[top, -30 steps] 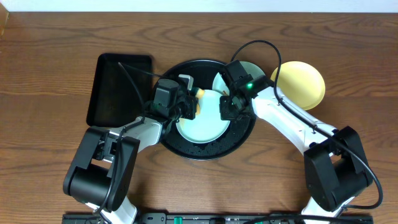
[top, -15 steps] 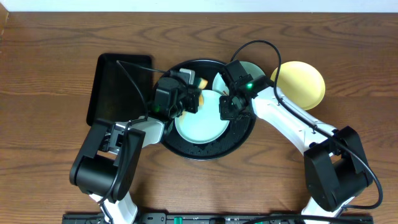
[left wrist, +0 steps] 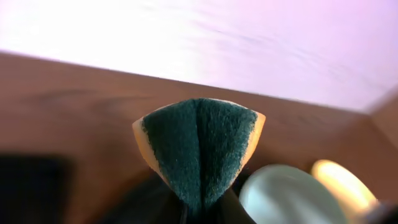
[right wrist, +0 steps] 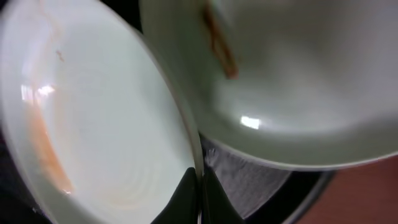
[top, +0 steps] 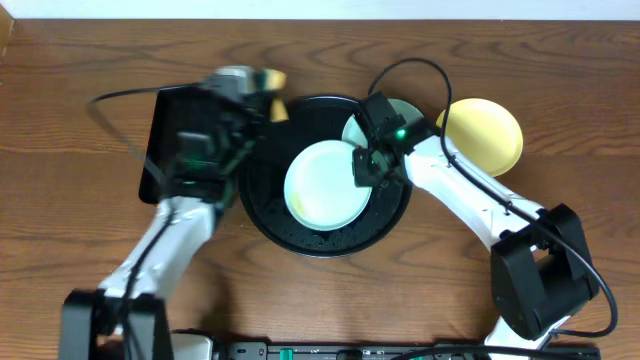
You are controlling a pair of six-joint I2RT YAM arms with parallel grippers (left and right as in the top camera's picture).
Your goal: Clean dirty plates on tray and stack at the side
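The round black tray (top: pixel 288 232) sits mid-table. A mint-green plate (top: pixel 322 186) lies on it, and my right gripper (top: pixel 362 168) is shut on its right rim. In the right wrist view that plate (right wrist: pixel 106 124) shows orange smears, its rim pinched in my right gripper (right wrist: pixel 200 196). A second mint plate (top: pixel 400 112) with an orange-brown streak (right wrist: pixel 221 43) leans at the tray's back right. The yellow plate (top: pixel 484 136) rests on the table to the right. My left gripper (top: pixel 260 84), blurred, is behind and left of the tray, shut on a green-and-yellow sponge (left wrist: pixel 199 149).
A smaller rectangular black tray (top: pixel 178 110) lies left of the round one, partly under my left arm. The left wrist view also catches a mint plate (left wrist: pixel 286 196) and the yellow plate (left wrist: pixel 339 180). A cable loops over the back of the table.
My left arm has lifted the sponge off the mint plate and swung back and to the left, beyond the tray's rim. The right gripper keeps its hold on the plate's rim.
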